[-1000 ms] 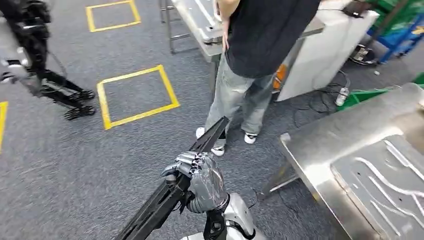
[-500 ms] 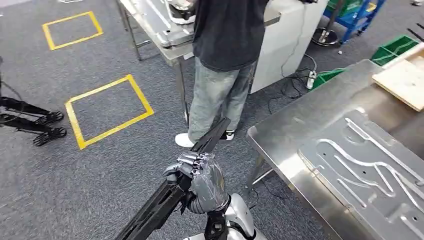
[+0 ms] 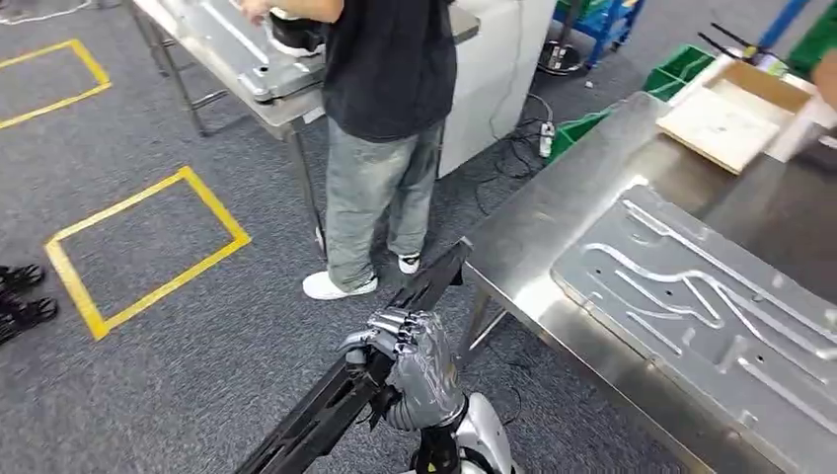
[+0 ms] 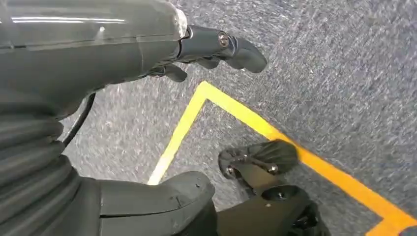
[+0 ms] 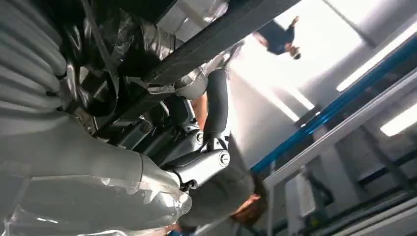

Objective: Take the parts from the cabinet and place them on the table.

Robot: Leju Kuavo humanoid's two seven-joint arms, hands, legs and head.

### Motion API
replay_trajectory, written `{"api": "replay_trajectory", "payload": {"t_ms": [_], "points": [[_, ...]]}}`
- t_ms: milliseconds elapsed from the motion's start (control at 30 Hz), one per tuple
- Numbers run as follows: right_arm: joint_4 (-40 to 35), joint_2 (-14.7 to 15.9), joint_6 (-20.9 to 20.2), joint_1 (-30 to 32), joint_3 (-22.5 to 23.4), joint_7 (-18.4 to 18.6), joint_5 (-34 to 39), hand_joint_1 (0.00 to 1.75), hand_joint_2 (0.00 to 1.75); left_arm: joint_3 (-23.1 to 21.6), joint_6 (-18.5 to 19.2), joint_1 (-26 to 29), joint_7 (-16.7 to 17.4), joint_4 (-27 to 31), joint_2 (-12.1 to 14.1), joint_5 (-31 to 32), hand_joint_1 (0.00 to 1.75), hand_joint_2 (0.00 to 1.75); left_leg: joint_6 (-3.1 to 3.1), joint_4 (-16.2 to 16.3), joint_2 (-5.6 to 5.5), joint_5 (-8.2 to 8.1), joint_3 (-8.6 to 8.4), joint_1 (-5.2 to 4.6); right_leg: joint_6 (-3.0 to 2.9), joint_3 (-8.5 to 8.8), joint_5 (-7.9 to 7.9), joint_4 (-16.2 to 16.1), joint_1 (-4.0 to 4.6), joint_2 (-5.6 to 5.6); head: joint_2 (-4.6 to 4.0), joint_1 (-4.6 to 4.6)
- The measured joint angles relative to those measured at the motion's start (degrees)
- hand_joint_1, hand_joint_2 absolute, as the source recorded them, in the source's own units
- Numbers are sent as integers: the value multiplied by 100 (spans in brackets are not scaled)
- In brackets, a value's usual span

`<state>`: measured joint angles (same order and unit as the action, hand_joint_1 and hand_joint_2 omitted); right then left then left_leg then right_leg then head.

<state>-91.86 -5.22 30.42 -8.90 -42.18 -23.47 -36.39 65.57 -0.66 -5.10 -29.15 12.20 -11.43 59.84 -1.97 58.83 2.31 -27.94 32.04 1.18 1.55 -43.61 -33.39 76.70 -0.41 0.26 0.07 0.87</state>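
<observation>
Right robot hand [image 3: 415, 367] grips long black part [image 3: 375, 370].

A long, narrow black part [image 3: 380, 346], a flat channelled bar, lies slantwise in the head view, running from about 7 o'clock up toward 1 o'clock. The right hand [image 3: 413, 363] grips it near mid-length, fingers wrapped over its top. Its upper end reaches the near corner of the steel bench [image 3: 553, 247]; whether they touch cannot be told.

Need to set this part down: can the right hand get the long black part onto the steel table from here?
Probably yes: the right hand grips the long black part, whose far tip is at the steel table corner; that near edge looks bare.
</observation>
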Motion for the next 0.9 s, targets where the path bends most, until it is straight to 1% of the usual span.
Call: {"api": "replay_trajectory", "payload": {"t_ms": [33, 67, 100, 133, 167, 200, 267, 300, 333, 367, 400, 433, 467, 500, 533, 567, 600, 633, 667, 700, 733, 767, 800, 833, 867, 900], "points": [[0, 0, -2, 14, 13, -15, 18, 175, 175, -2, 9, -3, -22, 0, 2, 0, 0, 175, 4, 0, 72, -18, -18, -1, -11, 140, 217, -290, 2, -12, 0, 0], [0, 0, -7, 19, 24, -31, 22, 175, 175, -7, 24, -10, -46, 0, 4, -2, 0, 175, 14, 0, 129, -34, -47, -6, -36, 397, 477, -757, 10, -48, 2, 0], [0, 0, -7, 20, 35, -50, 26, 175, 175, -9, 37, -20, -64, 0, 2, -2, 0, 175, 31, -1, 176, -56, -84, -9, -83, 696, 724, -1311, 29, -162, 0, 0], [0, 0, -7, 18, 44, -72, 31, 175, 175, -13, 48, -30, -70, 0, 2, -2, 0, 175, 52, -6, 218, -76, -110, -11, -155, 893, 728, -1718, 99, -482, 2, -2], [0, 0, -9, 20, 48, -96, 35, 175, 175, -15, 50, -41, -75, 0, 2, -4, 0, 175, 86, -2, 267, -94, -111, -39, -205, 896, 733, -1741, 148, -487, 2, 0], [0, 0, -2, 21, 55, -123, 50, 175, 175, -15, 50, -63, -75, 0, 4, -20, 0, 175, 118, -6, 304, -100, -118, -31, -219, 878, 733, -1736, 168, -405, 2, 0], [-2, 2, 13, 28, 68, -164, 85, 175, 175, -15, 50, -110, -79, 0, 4, -39, 0, 175, 161, -57, 421, -102, -166, -33, -258, 863, 733, -1744, 172, -289, 2, 0], [-15, -2, 22, 37, 77, -190, 90, 175, 175, -20, 48, -136, -81, 0, 7, -44, 0, 175, 207, -45, 399, -148, -184, -39, -323, 935, 789, -1854, 78, -219, 0, -4], [-24, -2, 39, 46, 81, -212, 92, 175, 175, -24, 46, -164, -90, 2, 15, -59, 0, 175, 221, 58, 135, -225, -174, -19, -337, 968, 803, -1901, 77, -172, 0, 0], [-35, -7, 37, 34, 88, -216, 96, 175, 175, -24, 44, -179, -103, 2, 15, -74, 0, 175, 219, 389, -64, -437, -30, -12, -377, 978, 809, -1903, 60, -126, 0, -7], [-35, -22, 31, 33, 92, -216, 105, 175, 175, -24, 44, -181, -114, 2, 18, -107, 0, 175, 230, 818, -152, -652, 173, -11, -386, 979, 803, -1902, 57, -64, 0, -7], [-33, -24, 28, 40, 101, -216, 118, 175, 175, -24, 46, -181, -136, 2, 20, -149, 0, 175, 245, 1289, -184, -845, 416, -7, -396, 981, 797, -1901, 61, 11, 2, -7], [-33, -22, 28, 49, 107, -216, 122, 175, 175, -24, 46, -173, -153, 0, 24, -184, 0, 175, 260, 1624, -188, -927, 607, -7, -397, 980, 796, -1894, 65, 91, 0, -7], [-33, -22, 28, 52, 109, -216, 131, 175, 175, -24, 44, -167, -156, 2, 29, -195, 0, 175, 266, 1720, -188, -875, 689, -7, -396, 981, 794, -1882, 65, 167, 0, -7], [-28, -22, 28, 54, 112, -216, 138, 175, 175, -24, 28, -168, -153, 2, 48, -203, 0, 175, 267, 1532, -191, -661, 643, -6, -386, 988, 785, -1862, 61, 259, 2, -7], [-28, -22, 31, 55, 112, -219, 142, 175, 175, -24, 4, -171, -138, 2, 64, -210, 0, 175, 262, 1109, -209, -360, 482, -1, -369, 995, 769, -1833, 53, 352, 2, -7], [-28, -24, 35, 55, 112, -223, 144, 175, 175, -22, -26, -172, -112, 2, 107, -216, 0, 175, 257, 574, -279, -46, 260, 7, -343, 1000, 742, -1795, 40, 431, 2, -7], [-28, -24, 41, 59, 112, -227, 147, 175, 175, -20, -33, -160, -97, 2, 133, -214, 0, 175, 240, 137, -488, 90, 102, 25, -313, 988, 707, -1744, 26, 492, 2, -7], [-26, -22, 48, 59, 116, -230, 151, 175, 175, -13, -37, -150, -77, 2, 153, -216, 0, 175, 234, 52, -692, 4, 51, 21, -273, 947, 686, -1686, 61, 549, 0, -4], [-28, -24, 63, 69, 120, -232, 155, 175, 175, -4, -37, -144, -66, 2, 160, -219, 0, 175, 205, 74, -640, 9, 34, 19, -248, 916, 698, -1693, 35, 603, 2, -9], [-35, -22, 74, 79, 136, -234, 155, 175, 175, -2, -35, -147, -64, 2, 182, -225, 0, 175, 181, 64, -607, 3, 38, -12, -210, 906, 708, -1707, 19, 653, 0, -4], [-37, -22, 87, 85, 147, -236, 155, 175, 175, -2, -20, -137, -66, 2, 199, -227, 0, 175, 150, 61, -555, 13, 34, -17, -177, 905, 729, -1726, 12, 703, 0, -5], [-48, -20, 96, 89, 155, -236, 155, 175, 175, 0, -20, -138, -66, 2, 197, -230, 0, 175, 94, 0, -491, 51, 16, 54, -143, 884, 729, -1716, 47, 739, 2, -7], [-57, -16, 104, 101, 166, -238, 155, 175, 175, 0, -20, -151, -66, 2, 220, -232, 0, 175, 57, -25, -418, 74, 4, 56, -129, 886, 690, -1663, 53, 484, 2, 0], [-68, -15, 118, 100, 171, -240, 155, 175, 175, 0, -20, -159, -68, 2, 223, -232, 0, 175, 22, -38, -358, 73, 0, 49, -95, 794, 545, -1476, 74, 223, 2, 2], [-70, -15, 122, 96, 173, -241, 155, 175, 175, 0, -20, -152, -66, 2, 223, -232, 0, 175, 9, -38, -284, 68, 0, 35, -70, 593, 324, -1092, 50, 99, 2, 0]]}}
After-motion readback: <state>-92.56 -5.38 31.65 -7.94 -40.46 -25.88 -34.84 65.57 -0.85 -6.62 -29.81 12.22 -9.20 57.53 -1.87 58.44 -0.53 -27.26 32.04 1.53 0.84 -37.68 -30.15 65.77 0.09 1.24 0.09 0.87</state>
